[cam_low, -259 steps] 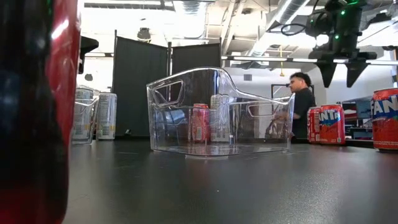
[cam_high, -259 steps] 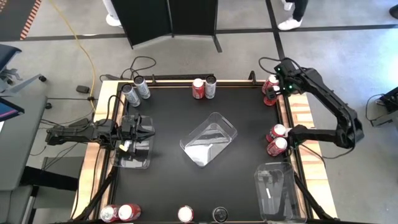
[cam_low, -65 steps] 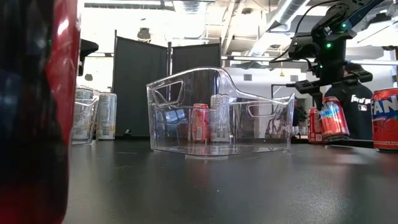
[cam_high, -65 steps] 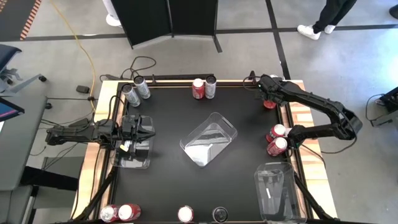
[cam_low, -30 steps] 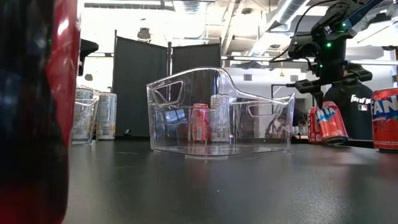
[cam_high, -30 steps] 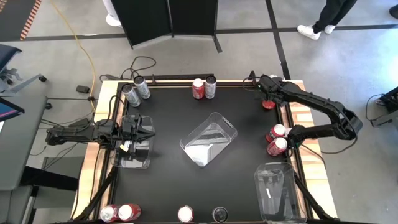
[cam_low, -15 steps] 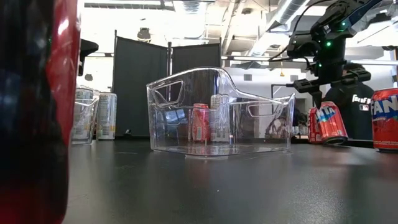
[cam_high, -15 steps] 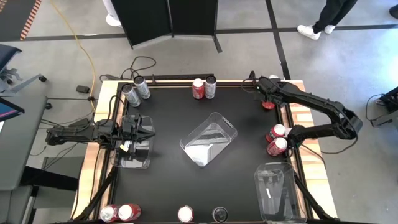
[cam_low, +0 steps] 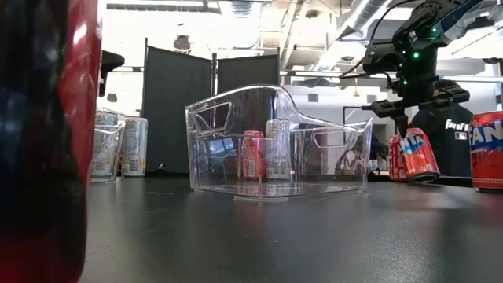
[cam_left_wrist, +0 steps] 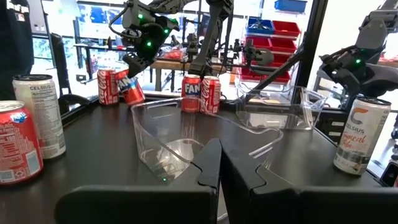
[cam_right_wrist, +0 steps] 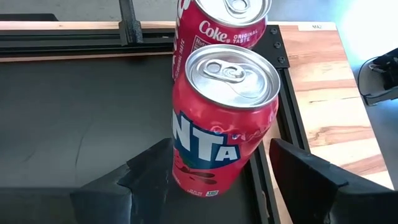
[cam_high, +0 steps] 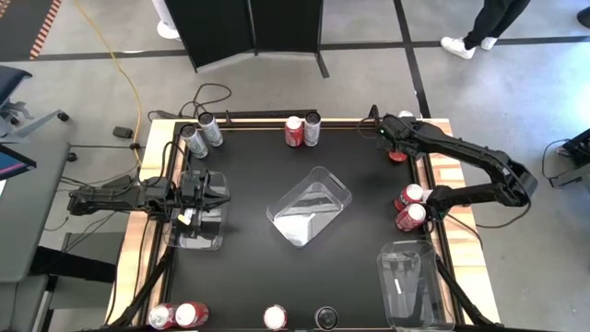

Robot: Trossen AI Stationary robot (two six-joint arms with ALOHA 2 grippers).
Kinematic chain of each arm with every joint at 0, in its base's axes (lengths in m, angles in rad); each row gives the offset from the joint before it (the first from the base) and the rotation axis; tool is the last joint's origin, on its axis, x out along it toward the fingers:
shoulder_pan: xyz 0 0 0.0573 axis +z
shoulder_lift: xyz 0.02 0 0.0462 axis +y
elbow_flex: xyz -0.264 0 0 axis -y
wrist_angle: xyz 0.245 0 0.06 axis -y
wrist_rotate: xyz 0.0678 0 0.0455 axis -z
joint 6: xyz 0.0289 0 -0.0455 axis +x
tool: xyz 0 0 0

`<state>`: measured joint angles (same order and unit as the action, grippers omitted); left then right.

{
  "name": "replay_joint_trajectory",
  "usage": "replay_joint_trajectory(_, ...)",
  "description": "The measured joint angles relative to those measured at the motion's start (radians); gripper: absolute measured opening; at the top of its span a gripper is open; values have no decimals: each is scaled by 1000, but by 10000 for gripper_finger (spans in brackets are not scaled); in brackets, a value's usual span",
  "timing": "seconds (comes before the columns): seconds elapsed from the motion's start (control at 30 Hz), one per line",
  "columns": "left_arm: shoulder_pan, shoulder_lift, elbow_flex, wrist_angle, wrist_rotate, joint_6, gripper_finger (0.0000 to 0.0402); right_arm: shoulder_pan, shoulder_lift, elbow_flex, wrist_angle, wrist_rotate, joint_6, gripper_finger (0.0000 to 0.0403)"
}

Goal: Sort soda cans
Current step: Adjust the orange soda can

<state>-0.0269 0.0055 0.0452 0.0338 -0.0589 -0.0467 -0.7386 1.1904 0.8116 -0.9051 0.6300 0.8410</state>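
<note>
The right hand (cam_right_wrist: 211, 168) stands open around a red Fanta can (cam_right_wrist: 222, 118) at the bench's (cam_high: 249, 184) far right corner, its fingers (cam_right_wrist: 308, 177) apart from the can's sides, and the can looks tilted. A Coke can (cam_right_wrist: 221, 22) sits just behind the Fanta can, apparently touching it; closing off-centre could tip the Fanta can or knock its neighbour over. The left hand (cam_left_wrist: 217, 165) waits closed, on the opposite side of the bench, over a clear tray (cam_high: 195, 231).

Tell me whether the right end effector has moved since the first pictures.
Yes. The right end effector moved down and slightly inward to straddle the Fanta can.
</note>
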Motion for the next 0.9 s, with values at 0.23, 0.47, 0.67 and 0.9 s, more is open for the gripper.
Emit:
replay_joint_trajectory(0.23,0,0,0,0,0,0,2,34,0,0,0,30,8,282)
replay_joint_trajectory(0.47,0,0,0,0,0,0,2,54,0,0,0,54,24,282)
replay_joint_trajectory(0.67,0,0,0,-1,0,0,2,66,-1,0,0,80,29,281)
replay_joint_trajectory(0.9,0,0,0,-2,0,0,2,72,-1,0,1,89,35,254)
